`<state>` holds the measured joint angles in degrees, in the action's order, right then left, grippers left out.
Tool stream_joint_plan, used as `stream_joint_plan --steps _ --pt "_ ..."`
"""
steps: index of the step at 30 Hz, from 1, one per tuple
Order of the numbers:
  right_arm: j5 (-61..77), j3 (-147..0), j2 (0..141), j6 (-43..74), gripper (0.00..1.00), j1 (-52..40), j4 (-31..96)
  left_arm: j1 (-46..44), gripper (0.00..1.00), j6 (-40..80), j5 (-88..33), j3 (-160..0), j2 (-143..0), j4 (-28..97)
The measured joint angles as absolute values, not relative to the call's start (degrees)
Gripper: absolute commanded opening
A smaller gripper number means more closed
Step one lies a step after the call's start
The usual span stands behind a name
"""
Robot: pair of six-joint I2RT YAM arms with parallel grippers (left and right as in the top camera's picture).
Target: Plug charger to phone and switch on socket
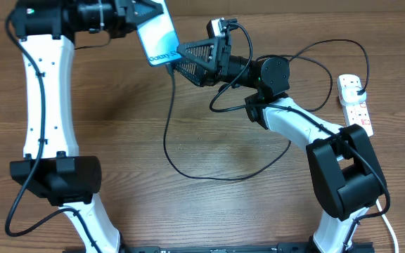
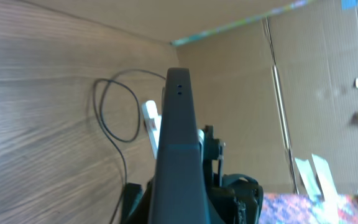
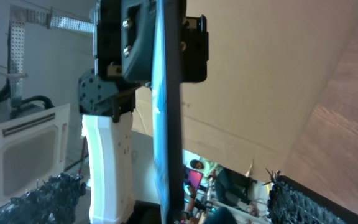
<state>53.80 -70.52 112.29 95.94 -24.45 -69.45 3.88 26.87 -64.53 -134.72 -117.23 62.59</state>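
Note:
The phone (image 1: 155, 34), screen lit light blue, is held up off the table, with my left gripper (image 1: 133, 20) shut on its upper part. In the left wrist view the phone (image 2: 178, 149) shows edge-on, rising from the jaws. The charger (image 1: 167, 133), a thin black cable, meets the phone's lower end and loops across the table to its white plug (image 1: 358, 86) in the socket (image 1: 356, 107) at the right. My right gripper (image 1: 180, 59) is open at that lower end. Its fingers (image 3: 51, 196) stand wide apart on either side of the phone's edge (image 3: 169, 124).
Brown cardboard walls (image 2: 241, 81) close in the wooden table (image 1: 118, 126) at the back. The white cord (image 1: 389, 225) of the socket trails off at the right front. The bases of both arms (image 1: 55, 179) stand near the front edge.

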Motion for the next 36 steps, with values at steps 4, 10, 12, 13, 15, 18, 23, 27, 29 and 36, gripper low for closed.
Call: stream_joint_plan --steps 4,10,12,13,15,18,23,27,29,36 --pt "54.9 -70.5 112.3 95.9 1.00 -24.3 -69.3 8.0 0.04 26.9 -64.4 -134.7 -117.2 65.0" --pt "55.4 -71.1 112.2 91.5 1.00 -22.3 -49.6 13.1 0.04 26.2 -64.0 -134.7 -117.2 69.7" --pt "55.2 -71.3 112.2 88.2 1.00 -21.6 -40.3 13.6 0.04 25.3 -63.8 -134.7 -117.2 70.7" --pt "55.2 -71.2 112.3 86.6 1.00 -21.2 -36.9 13.6 0.04 24.9 -63.8 -134.7 -117.2 71.1" --pt "55.0 -71.5 112.3 81.7 1.00 -20.6 -27.6 13.6 0.04 24.0 -63.4 -134.7 -117.2 71.9" --pt "54.2 -71.6 112.3 73.6 1.00 -19.6 -13.1 13.6 0.04 22.9 -62.0 -134.7 -117.2 73.6" --pt "49.8 -71.7 112.3 60.2 1.00 -17.0 9.4 13.6 0.04 20.2 -59.2 -134.7 -117.2 76.6" --pt "41.3 -71.7 112.2 48.5 1.00 -14.1 25.6 13.6 0.04 17.8 -56.6 -134.7 -117.2 78.5" --pt "35.9 -71.6 110.9 43.7 1.00 -13.0 31.8 13.1 0.04 16.8 -54.3 -134.7 -117.2 80.2" --pt "26.4 -71.6 103.8 37.6 1.00 -11.2 39.3 8.7 0.04 14.1 -49.8 -131.7 -117.2 81.6"
